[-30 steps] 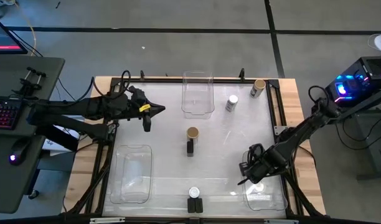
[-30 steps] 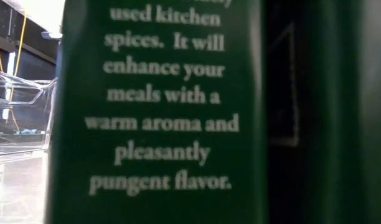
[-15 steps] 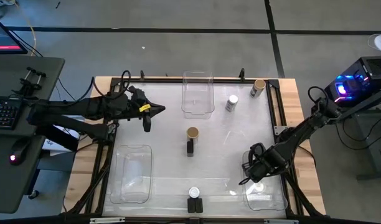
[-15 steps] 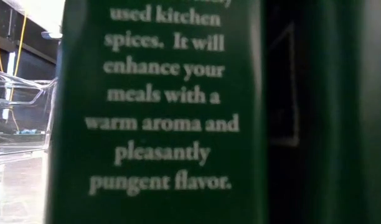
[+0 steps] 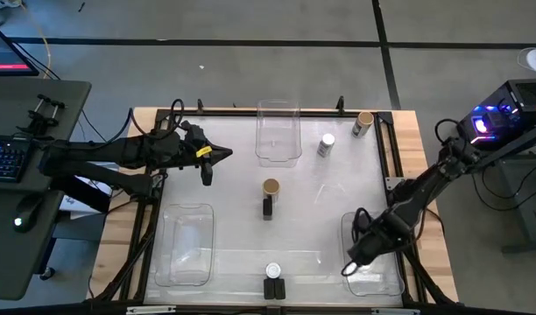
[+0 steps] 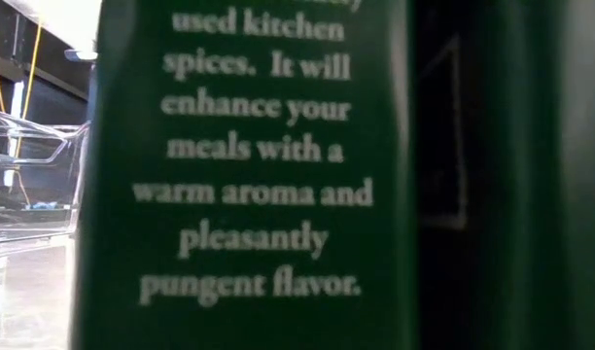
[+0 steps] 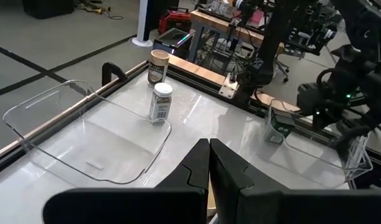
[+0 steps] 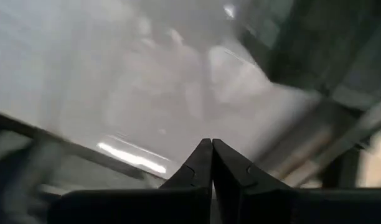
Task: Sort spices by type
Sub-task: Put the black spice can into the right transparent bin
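From above, the right gripper [image 5: 349,265] hangs pinched closed and empty over the near-right clear bin [image 5: 373,280], while the left gripper [image 5: 222,154], also closed on nothing, waits at the table's left. A tan-lidded jar [image 5: 271,187] touches a black box [image 5: 267,208] mid-table; a white-lidded jar [image 5: 326,144] stands beyond. The low view is filled by a green-black spice box [image 6: 249,175]. In the left wrist view both far jars stand upright. They look light, rigid, smooth-sided; gripping across the body below the lid seems safest.
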Tool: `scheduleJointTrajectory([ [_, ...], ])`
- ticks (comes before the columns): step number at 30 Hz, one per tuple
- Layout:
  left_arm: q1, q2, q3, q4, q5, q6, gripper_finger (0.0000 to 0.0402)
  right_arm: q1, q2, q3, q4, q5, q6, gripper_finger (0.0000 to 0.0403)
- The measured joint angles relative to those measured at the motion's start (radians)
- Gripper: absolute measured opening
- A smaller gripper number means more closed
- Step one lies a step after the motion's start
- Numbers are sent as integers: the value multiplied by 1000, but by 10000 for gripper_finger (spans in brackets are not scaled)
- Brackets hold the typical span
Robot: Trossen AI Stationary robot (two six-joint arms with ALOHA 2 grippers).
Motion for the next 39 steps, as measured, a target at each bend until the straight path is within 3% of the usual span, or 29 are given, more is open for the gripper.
scheduleJointTrajectory([
  [9, 0, 0, 0, 0, 0, 16, 0, 12, 3, -13, -123, -19, 44, 0],
  [14, 0, 0, 0, 0, 0, 16, 0, 1, 3, -13, -131, 39, 48, 0],
  [24, 0, 0, 0, 0, 0, 16, 0, -15, 5, -76, -62, -13, 54, 0],
  [39, 0, 0, 0, -1, 0, 33, 0, -21, 5, -76, -80, 67, 127, 0],
])
